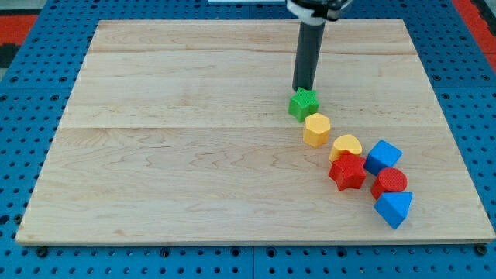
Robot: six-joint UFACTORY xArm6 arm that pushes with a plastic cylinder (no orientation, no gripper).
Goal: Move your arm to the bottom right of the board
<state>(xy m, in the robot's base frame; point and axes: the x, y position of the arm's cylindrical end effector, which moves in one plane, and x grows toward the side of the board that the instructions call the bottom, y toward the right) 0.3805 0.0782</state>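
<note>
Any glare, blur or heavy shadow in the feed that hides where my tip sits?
Camera view: even, soft lighting, no glare on the pale wooden board; my tip is sharp, just above the green star-shaped block; shadows faint; the rod's top is cropped at the view's top.

The board is pale wood with a faint lengthwise grain, resting on a blue perforated surface with red patches at the view's top corners. The rod is dark grey down to the tip. Blocks: a green star, a yellow hexagon, a yellow heart, a red star, a blue cube, a red cylinder, a blue triangle.
</note>
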